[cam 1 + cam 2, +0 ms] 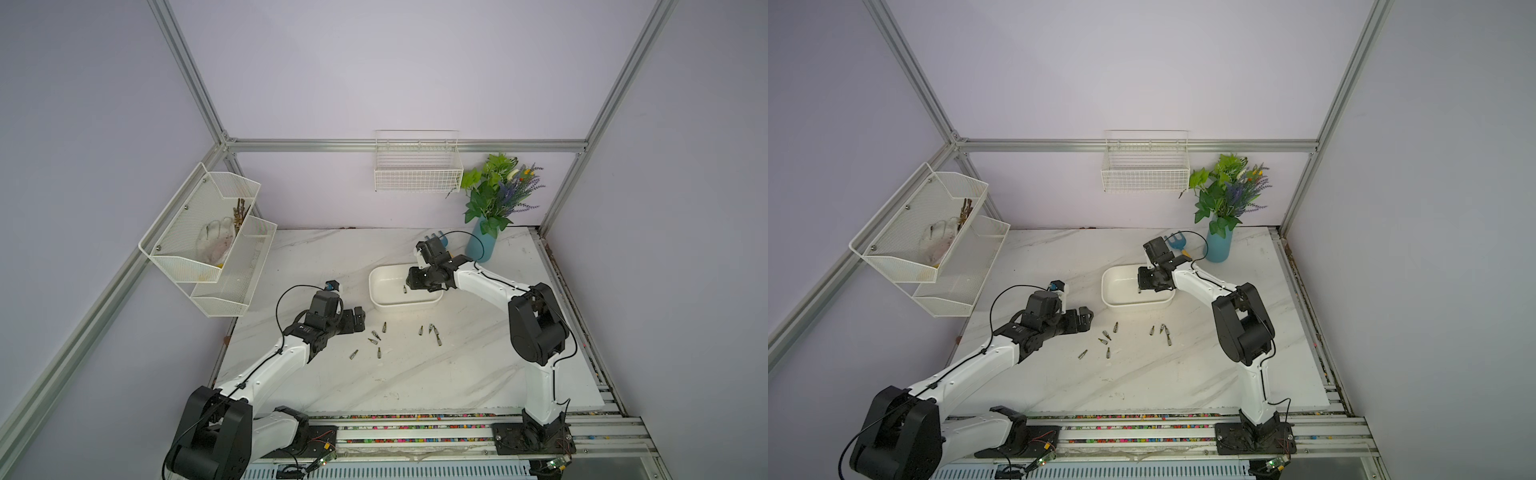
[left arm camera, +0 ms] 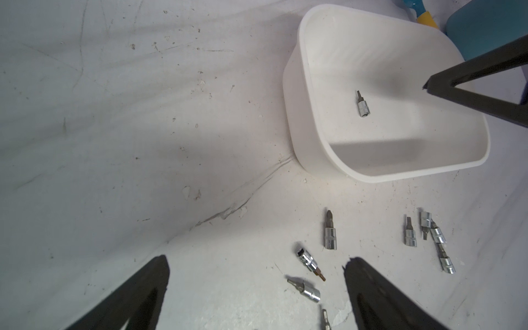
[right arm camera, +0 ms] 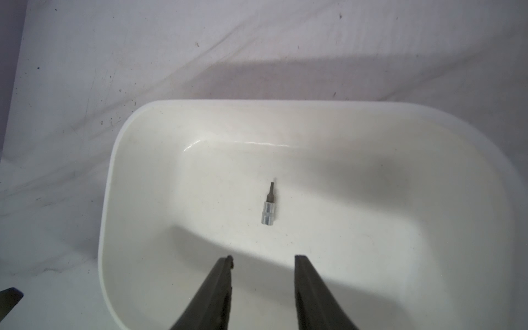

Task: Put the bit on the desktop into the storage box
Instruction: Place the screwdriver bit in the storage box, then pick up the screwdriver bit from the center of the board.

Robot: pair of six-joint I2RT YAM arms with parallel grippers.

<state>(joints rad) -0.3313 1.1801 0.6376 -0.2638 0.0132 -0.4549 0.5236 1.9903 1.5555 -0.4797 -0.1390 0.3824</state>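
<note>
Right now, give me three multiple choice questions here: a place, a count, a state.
1. The right tool is: A over the box; B beside the box; C behind the box.
2. The box holds: A nothing; B one bit; C three bits.
3. The left tool is: A open, empty; B shut, empty; C shut on a bit.
Answers: 1 A, its wrist view looks straight down into the box. 2 B, a single bit lies inside. 3 A, its jaws stand wide, gripping nothing.
</note>
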